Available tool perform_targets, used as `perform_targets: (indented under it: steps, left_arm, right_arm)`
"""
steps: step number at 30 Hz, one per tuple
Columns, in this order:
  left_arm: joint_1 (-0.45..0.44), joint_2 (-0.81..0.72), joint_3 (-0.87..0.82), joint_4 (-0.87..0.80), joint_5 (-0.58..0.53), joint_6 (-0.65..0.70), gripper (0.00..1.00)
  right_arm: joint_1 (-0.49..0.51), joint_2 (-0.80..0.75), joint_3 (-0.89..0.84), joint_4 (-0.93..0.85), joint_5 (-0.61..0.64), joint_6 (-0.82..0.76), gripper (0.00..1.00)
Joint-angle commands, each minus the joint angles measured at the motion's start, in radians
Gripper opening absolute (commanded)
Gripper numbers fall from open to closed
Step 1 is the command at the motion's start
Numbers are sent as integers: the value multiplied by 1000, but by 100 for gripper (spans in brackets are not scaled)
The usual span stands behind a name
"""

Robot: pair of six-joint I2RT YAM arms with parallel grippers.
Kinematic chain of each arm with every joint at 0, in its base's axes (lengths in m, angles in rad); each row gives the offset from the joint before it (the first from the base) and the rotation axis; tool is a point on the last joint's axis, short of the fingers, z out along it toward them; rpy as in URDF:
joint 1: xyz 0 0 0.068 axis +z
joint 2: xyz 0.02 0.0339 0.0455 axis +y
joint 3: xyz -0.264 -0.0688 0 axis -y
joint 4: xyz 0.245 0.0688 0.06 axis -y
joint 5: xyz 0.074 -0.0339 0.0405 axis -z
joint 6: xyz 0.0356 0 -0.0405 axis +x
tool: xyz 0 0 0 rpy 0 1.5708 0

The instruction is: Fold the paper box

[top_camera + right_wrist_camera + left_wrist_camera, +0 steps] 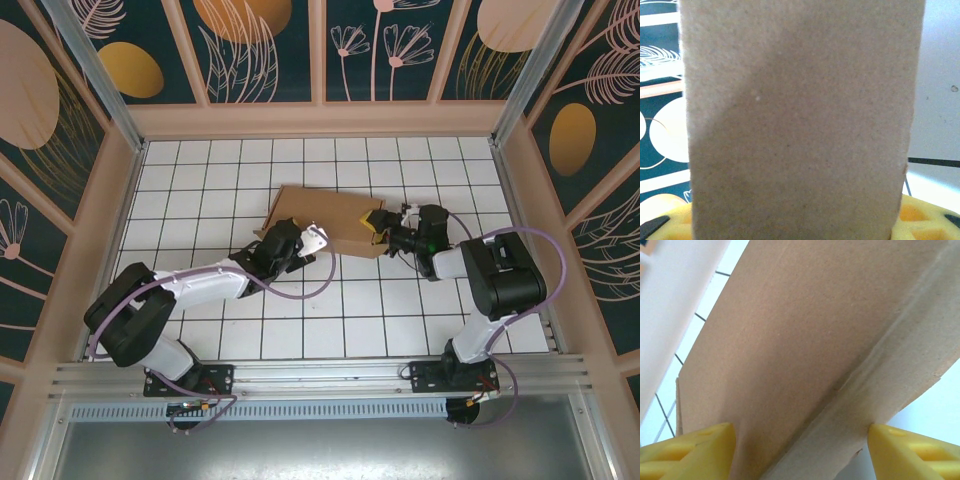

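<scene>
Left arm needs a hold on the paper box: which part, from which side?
Probably the creased flap along the near-left edge of the paper box, coming from the near-left: that thin fold sits between the fingers of the left gripper, and the right gripper occupies the right end.

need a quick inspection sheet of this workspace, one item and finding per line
surface: white tiled table, black grid lines
job's things: paper box, plain brown, mid-table between both grippers; a crease shows in the left wrist view
clutter: nothing seen
grippers: left gripper, yellow fingers spread either side of cardboard; right gripper at the box's right end; grip unclear for both
cables: purple cables run along both arms, the left one looping over the tiles
surroundings: dark floral wall panels in wooden frames; metal rail at the near edge
</scene>
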Motion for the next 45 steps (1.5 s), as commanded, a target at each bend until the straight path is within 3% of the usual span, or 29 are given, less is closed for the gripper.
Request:
perform_targets:
  steps: [1,7,18,25,32,38,41,45]
  left_arm:
    - [-7,15,-20,55,-8,125,73]
    - [-8,44,-11,37,64,196,74]
    - [-37,77,-72,268,-93,384,78]
    - [-66,93,-102,539,-254,552,66]
    - [-72,100,-128,724,-325,651,58]
    - [-76,86,-124,681,-332,640,55]
    - [-75,52,-89,533,-320,581,53]
    - [-76,-12,-37,306,-290,495,51]
  right_arm:
    - [27,-58,-10,116,-74,63,44]
    - [41,-69,-18,149,-69,100,43]
    - [63,-118,-20,180,-71,157,42]
    - [71,-111,-52,246,-69,212,43]
    - [80,-125,-66,273,-69,232,48]
    - [75,-152,-75,281,-64,239,71]
    - [63,-193,-104,299,-40,229,82]
    - [24,-296,-137,112,1,114,90]
